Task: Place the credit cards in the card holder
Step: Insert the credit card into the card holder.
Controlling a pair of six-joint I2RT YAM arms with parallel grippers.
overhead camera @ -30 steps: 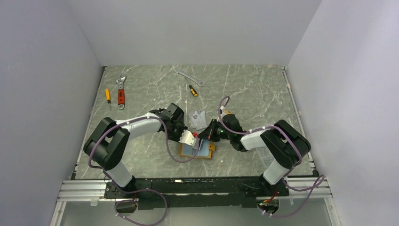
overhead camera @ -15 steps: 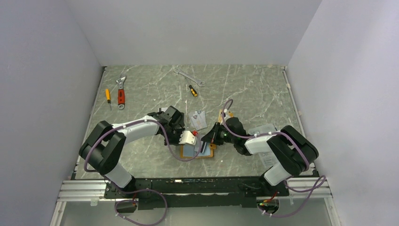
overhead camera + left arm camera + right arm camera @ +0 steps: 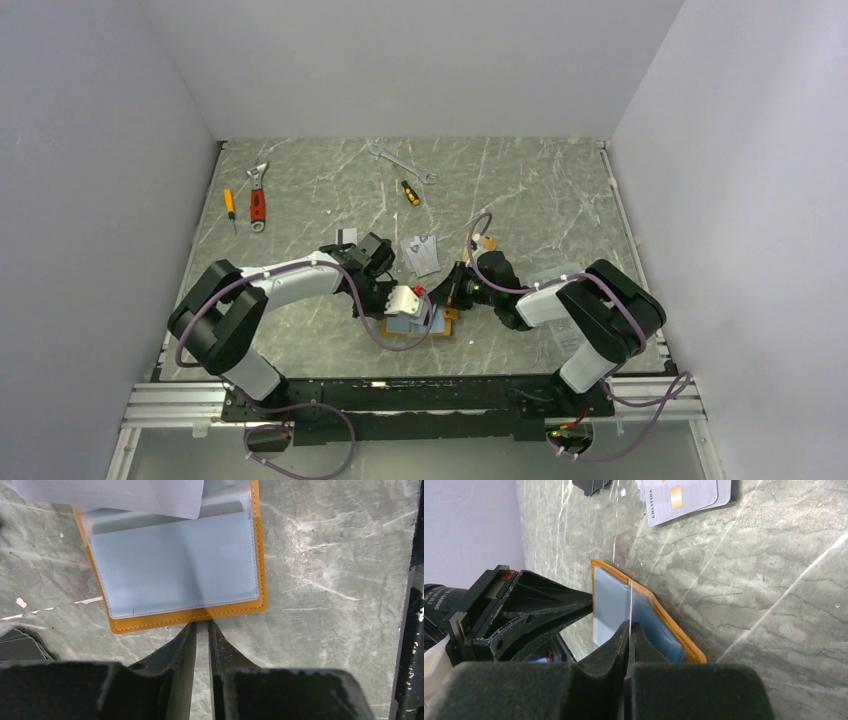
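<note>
I am looking at the green table (image 3: 520,200), where the orange card holder (image 3: 190,615) is lying open and flat near the front, between my two arms. I cannot tell if its clear pocket (image 3: 175,570) is holding a card. My left claw (image 3: 201,626) is sitting almost closed with nothing in its thin gap and its tips right at the holder's near edge. My right claw (image 3: 629,626) is pinching one thin silver card (image 3: 110,494) over the open holder, while more loose cards (image 3: 684,495) are lying just behind it.
</note>
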